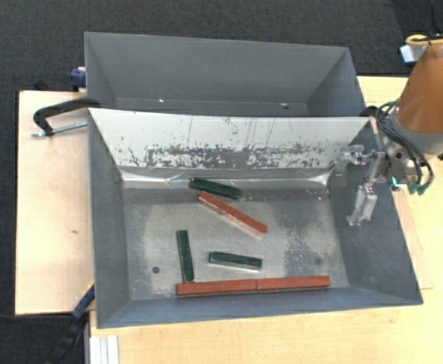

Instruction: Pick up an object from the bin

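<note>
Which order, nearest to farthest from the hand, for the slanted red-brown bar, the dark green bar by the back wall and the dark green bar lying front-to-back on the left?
1. The slanted red-brown bar, mid-floor, lies nearest the hand at the right wall.
2. The dark green bar by the back wall, somewhat farther left.
3. The dark green bar lying front-to-back, at the front left, farthest.
</note>
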### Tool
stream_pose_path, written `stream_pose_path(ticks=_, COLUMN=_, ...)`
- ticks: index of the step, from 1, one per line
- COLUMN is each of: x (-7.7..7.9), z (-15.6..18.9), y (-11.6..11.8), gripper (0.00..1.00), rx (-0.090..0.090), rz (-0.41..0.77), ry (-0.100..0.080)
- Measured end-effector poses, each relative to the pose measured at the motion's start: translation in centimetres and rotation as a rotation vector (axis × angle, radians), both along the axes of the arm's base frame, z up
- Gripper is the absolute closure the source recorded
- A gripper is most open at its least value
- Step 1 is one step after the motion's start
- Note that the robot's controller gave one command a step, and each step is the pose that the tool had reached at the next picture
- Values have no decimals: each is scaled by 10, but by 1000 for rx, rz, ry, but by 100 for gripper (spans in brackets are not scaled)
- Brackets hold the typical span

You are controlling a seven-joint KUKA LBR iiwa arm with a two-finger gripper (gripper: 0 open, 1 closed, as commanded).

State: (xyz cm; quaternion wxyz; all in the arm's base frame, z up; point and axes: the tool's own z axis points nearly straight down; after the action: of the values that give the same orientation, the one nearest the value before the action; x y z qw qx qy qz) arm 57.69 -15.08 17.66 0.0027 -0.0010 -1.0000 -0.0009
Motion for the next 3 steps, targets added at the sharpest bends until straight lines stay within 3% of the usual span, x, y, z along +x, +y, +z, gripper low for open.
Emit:
stream_pose_path(ticks=1, x=5, z=-21, y=21, gripper=0, rx=-5, rz=56, ry=-14)
stream_pose_path(ticks=2, x=9, z=-82, y=73, gripper=0, rx=-1, rz=183, ry=-9)
stream_pose_path(ticks=3, x=-25, z=-88, y=107, gripper=0, rx=2, rz=191, ry=2)
